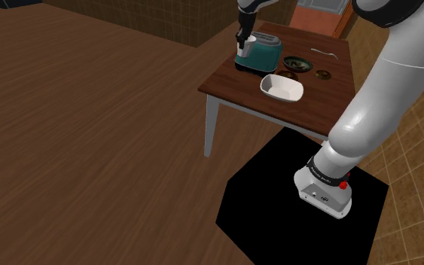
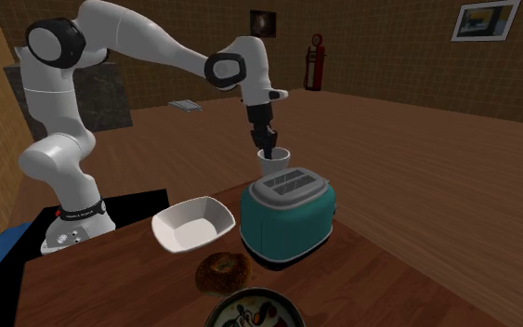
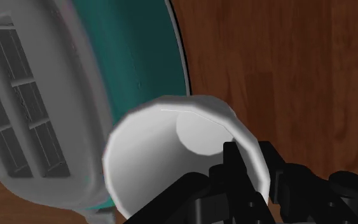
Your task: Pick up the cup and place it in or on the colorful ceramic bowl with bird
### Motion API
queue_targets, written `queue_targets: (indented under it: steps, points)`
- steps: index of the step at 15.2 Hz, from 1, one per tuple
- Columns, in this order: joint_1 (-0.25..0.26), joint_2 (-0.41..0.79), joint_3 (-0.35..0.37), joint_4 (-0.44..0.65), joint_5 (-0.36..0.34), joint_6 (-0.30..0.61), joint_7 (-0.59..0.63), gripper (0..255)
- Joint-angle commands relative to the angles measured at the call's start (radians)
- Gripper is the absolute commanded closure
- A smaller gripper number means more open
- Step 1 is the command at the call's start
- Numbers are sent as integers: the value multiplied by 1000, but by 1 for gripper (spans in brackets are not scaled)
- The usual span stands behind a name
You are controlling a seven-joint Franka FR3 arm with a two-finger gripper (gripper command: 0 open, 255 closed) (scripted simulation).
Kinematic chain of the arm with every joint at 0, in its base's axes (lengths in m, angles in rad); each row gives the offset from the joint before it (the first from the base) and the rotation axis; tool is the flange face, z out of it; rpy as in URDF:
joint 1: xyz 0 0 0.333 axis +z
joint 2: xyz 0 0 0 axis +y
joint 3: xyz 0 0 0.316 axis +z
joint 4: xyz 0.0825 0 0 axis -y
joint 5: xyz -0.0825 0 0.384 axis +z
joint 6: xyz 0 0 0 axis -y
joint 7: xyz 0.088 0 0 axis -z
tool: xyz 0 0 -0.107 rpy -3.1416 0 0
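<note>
Since the cup sat close beside the teal toaster, I had my claw clamped over the rim wall on its open side, one finger inside.

The toaster partly hides the cup; an edge crops the bowl.

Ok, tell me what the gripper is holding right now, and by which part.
The gripper holds the white cup by the wall at its rim, one finger inside and one outside, beside the teal toaster.

Matt white cup, wood-grain table
</note>
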Motion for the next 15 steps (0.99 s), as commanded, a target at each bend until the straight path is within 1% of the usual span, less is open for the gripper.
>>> queue_targets:
  steps: [1, 8, 15]
  points:
    - [-28, -12, -19, -13, 8, 7, -49, 255]
    - [-122, -27, -80, -27, 43, 31, -217, 255]
    - [-219, 3, -139, 18, 92, 35, -393, 255]
